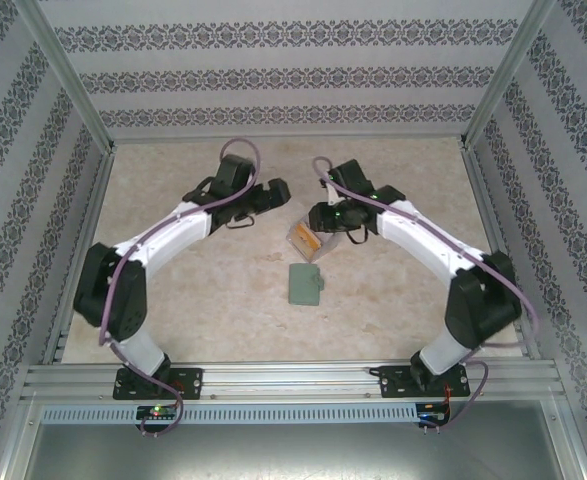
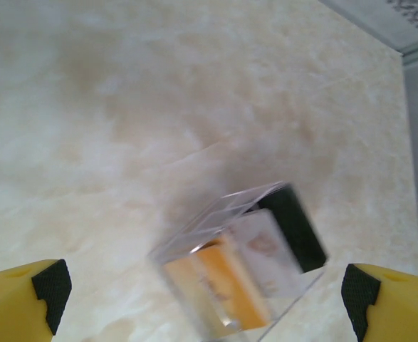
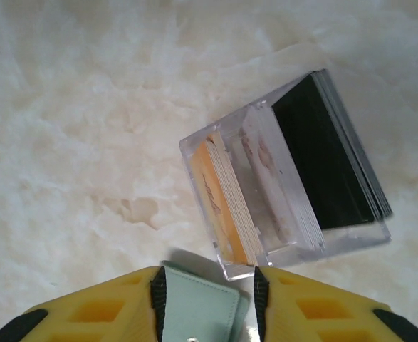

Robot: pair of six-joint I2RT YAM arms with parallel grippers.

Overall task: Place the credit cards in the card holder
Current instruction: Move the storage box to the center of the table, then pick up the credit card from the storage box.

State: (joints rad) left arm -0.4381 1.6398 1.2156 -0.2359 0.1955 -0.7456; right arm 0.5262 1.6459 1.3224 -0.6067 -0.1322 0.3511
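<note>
Credit cards not yet in the card holder; both grippers were at the clear box.
Holder lay flat on the table, nearest the bases. Just beyond it sat the box, cards on edge inside: orange stack at one end, black at the other. Right gripper hung over it, fingers at a narrow gap, gripping nothing. Left gripper was beside the box, fingers wide, empty.

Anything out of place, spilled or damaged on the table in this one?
Nothing spilled or broken. The clear box sits turned at an angle to the table edges, and the black credit cards inside look slightly fanned rather than squared up. The card holder lies flat nearby, one flap sticking out sideways.
</note>
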